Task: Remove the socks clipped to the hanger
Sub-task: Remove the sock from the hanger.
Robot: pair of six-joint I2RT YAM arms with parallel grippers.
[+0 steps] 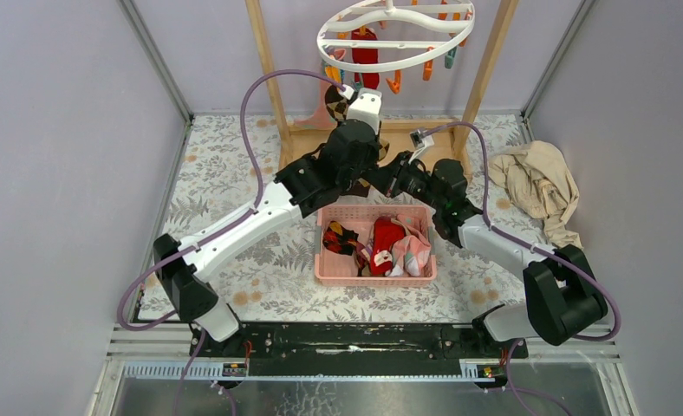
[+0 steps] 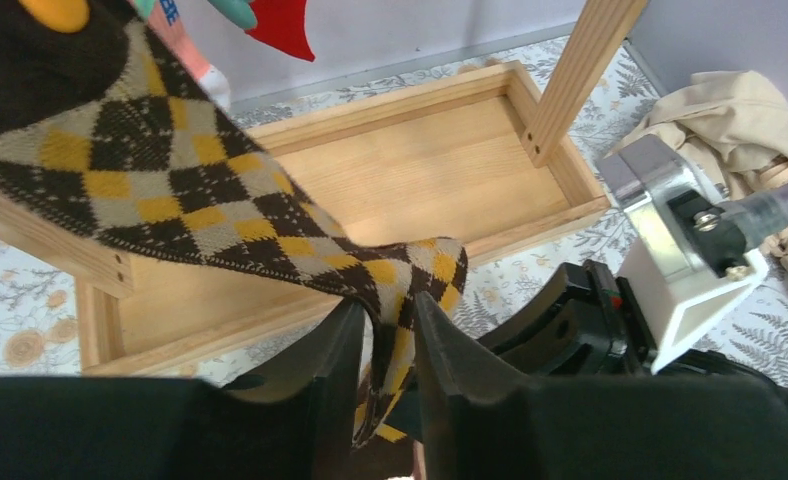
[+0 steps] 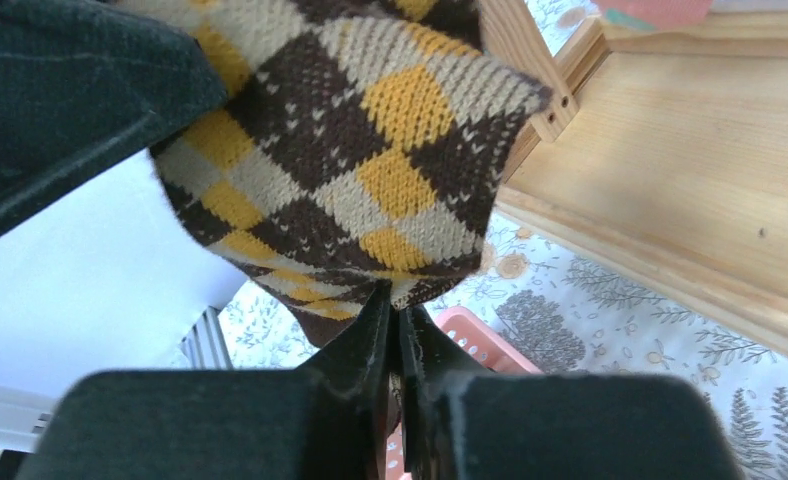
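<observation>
Both grippers are on the argyle sock (image 2: 200,200): right gripper (image 3: 395,315) clamped on its lower edge; left gripper (image 2: 388,345) straddling its middle, pinch unclear; sock rises up-left from the left gripper.

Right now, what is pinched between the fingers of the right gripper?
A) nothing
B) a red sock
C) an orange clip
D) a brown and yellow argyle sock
D: in the right wrist view the right gripper is closed on the lower edge of the argyle sock.
</observation>
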